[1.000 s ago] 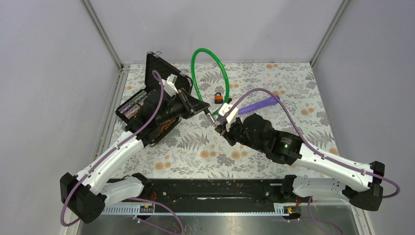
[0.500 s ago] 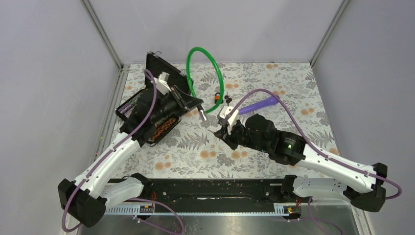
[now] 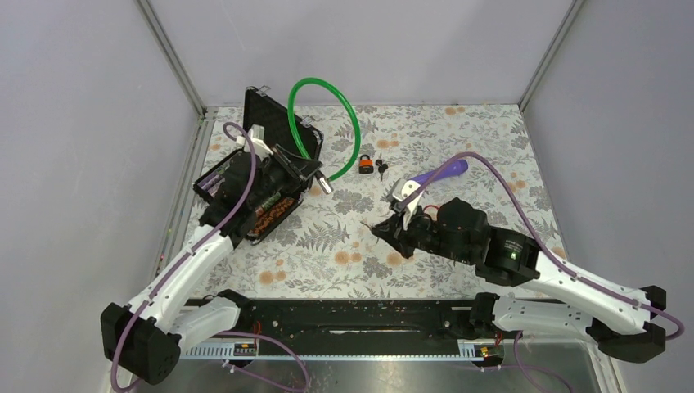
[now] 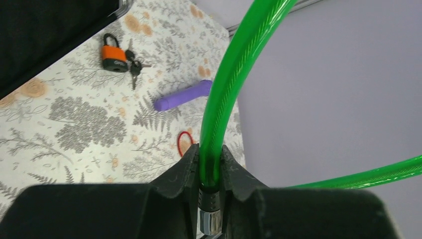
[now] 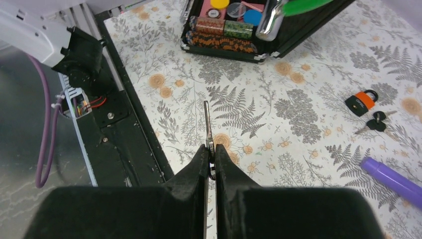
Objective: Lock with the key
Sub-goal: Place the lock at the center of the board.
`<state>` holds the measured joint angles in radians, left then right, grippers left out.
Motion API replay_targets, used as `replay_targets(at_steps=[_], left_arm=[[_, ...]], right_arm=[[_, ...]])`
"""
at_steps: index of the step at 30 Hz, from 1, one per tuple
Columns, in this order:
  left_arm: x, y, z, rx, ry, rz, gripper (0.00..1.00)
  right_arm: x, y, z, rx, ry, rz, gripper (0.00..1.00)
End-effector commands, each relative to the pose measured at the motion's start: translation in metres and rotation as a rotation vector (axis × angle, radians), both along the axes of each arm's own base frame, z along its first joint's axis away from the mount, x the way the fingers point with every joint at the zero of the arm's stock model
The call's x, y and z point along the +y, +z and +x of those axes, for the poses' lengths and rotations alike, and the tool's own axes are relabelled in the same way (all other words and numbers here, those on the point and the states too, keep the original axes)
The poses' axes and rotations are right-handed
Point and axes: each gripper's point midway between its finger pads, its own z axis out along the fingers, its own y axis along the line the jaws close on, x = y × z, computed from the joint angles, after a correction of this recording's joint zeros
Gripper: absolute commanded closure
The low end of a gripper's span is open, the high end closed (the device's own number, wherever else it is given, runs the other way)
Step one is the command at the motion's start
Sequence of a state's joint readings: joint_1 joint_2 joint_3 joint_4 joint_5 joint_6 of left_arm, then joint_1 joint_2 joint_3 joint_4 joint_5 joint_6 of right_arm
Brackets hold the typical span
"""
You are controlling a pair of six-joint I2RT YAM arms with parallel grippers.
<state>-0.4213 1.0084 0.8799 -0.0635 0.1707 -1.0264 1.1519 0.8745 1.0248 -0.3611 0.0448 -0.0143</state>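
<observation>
The left jaws pinch the green cable lock near one end, far left; the right jaws, nearer, clamp a thin key over the tabletop.

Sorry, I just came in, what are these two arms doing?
The left end effector is clamped on a green cable lock just above its metal end, holding the loop up in the air. The right end effector pinches a small key, blade pointing out. The two are apart, so the key is no longer in the lock. An orange padlock with its own keys lies untouched on the table.
</observation>
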Motion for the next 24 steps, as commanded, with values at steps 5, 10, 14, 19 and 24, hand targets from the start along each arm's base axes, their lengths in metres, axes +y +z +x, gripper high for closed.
replay_targets(at_steps=[5,10,14,19,24], left_arm=[[-0.028,-0.059,-0.024,-0.020,-0.067,0.191,1.00],[-0.038,-0.137,-0.043,0.100,-0.104,0.403,1.00],[-0.037,-0.184,-0.051,0.182,-0.127,0.484,1.00],[-0.039,-0.225,-0.056,0.277,-0.159,0.560,1.00],[-0.033,-0.251,-0.059,0.331,-0.151,0.613,0.96]], right_arm=[[-0.017,0.057,0.010,0.004,-0.151,0.268,1.00],[-0.026,0.056,0.019,0.014,-0.234,0.304,1.00],[-0.028,0.033,0.033,0.069,-0.351,0.278,1.00],[-0.010,-0.014,0.044,0.198,-0.440,0.206,1.00],[0.011,-0.061,0.051,0.303,-0.493,0.140,1.00]])
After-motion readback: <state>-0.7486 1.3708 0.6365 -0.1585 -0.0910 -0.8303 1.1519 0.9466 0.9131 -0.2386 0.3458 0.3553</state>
